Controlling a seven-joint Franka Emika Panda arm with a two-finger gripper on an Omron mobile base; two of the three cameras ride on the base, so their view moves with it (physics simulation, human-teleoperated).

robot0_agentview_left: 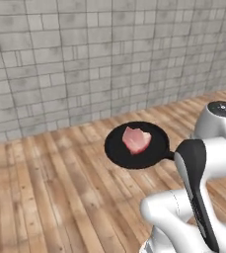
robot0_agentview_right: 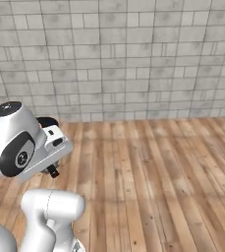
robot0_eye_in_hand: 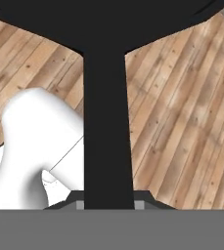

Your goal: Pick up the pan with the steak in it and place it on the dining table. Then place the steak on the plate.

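Note:
The black pan [robot0_agentview_left: 115, 148] hangs level in the air above a wooden floor, with the pink-red steak [robot0_agentview_left: 136, 139] lying near its middle. Its thin handle [robot0_agentview_left: 168, 155] runs back toward my arm, which covers the hand in the left base view. In the hand view the handle [robot0_eye_in_hand: 107, 122] runs straight down from the pan's edge into my gripper [robot0_eye_in_hand: 108, 204], which is shut on it. A sliver of the pan's rim [robot0_agentview_right: 47, 121] peeks out behind my arm in the right base view. The dining table and the plate are out of view.
A grey brick wall [robot0_agentview_left: 85, 59] stands ahead, beyond a stretch of bare plank floor [robot0_agentview_right: 153, 177]. My own white arm links fill the lower right of the left base view and the lower left of the right base view.

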